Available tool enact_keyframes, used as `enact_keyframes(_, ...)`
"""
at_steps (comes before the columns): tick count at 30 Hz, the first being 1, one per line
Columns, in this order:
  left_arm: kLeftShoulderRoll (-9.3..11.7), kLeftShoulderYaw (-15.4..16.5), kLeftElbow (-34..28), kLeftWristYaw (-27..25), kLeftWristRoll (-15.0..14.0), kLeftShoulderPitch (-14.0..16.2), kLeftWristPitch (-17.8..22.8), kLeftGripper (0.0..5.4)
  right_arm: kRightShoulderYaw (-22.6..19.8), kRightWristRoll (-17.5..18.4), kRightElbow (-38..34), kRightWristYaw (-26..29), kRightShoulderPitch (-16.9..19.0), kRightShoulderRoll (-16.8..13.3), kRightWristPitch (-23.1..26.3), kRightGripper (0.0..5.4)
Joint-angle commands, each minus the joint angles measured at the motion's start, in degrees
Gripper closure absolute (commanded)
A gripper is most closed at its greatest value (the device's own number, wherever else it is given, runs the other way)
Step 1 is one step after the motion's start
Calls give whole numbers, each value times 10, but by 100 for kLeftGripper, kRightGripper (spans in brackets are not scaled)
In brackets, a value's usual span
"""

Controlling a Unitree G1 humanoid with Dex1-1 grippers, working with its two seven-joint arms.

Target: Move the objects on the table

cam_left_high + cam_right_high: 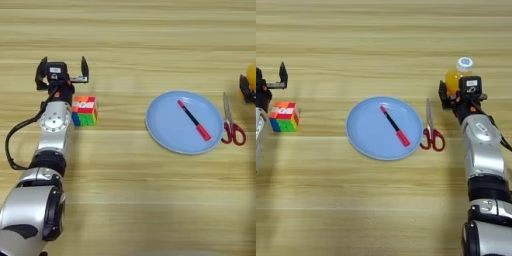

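Five small objects lie on the wooden tabletop [381, 200]. At centre, the round light-blue plate [368, 137] carries the red-and-black pen [395, 126], laid diagonally across it. Just right of the plate, the red-handled scissors [431, 131] lie closed, handles toward the robot. Farther right, the orange drink bottle [458, 76] stands upright with its white cap on top; the right pincer [456, 95] is closed around its lower body. At far left, the puzzle cube [84, 111] rests on the tabletop, just beside the left arm's wrist. The left pincer [62, 71] lies just beyond the cube, its two black fingers [84, 67] spread wide and holding nothing.
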Motion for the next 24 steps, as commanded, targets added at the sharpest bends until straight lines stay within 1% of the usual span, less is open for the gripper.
enact_keyframes(1,7,3,4,-4,1,3,2,0,4,-6,38,-6,-16,-8,-27,200)
enact_keyframes(6,6,5,4,-5,1,3,2,0,8,-8,71,-6,-25,-10,-39,200)
enact_keyframes(13,6,6,6,-6,2,2,2,0,11,-10,92,-9,-27,-13,-47,200)
enact_keyframes(16,6,6,7,-5,2,1,2,0,19,-9,91,2,-24,-13,-46,200)
enact_keyframes(18,6,6,7,-5,2,1,2,0,20,-6,88,5,-22,-10,-46,163)
enact_keyframes(19,6,6,7,-5,2,1,2,0,20,-5,87,5,-22,-9,-46,158)
enact_keyframes(20,6,6,7,-5,2,1,2,0,20,-5,87,5,-22,-9,-46,137)
enact_keyframes(21,6,6,7,-5,2,1,2,0,20,-5,87,4,-22,-9,-47,133)
enact_keyframes(24,6,6,7,-5,3,1,2,0,14,2,83,1,-24,-8,-53,92)
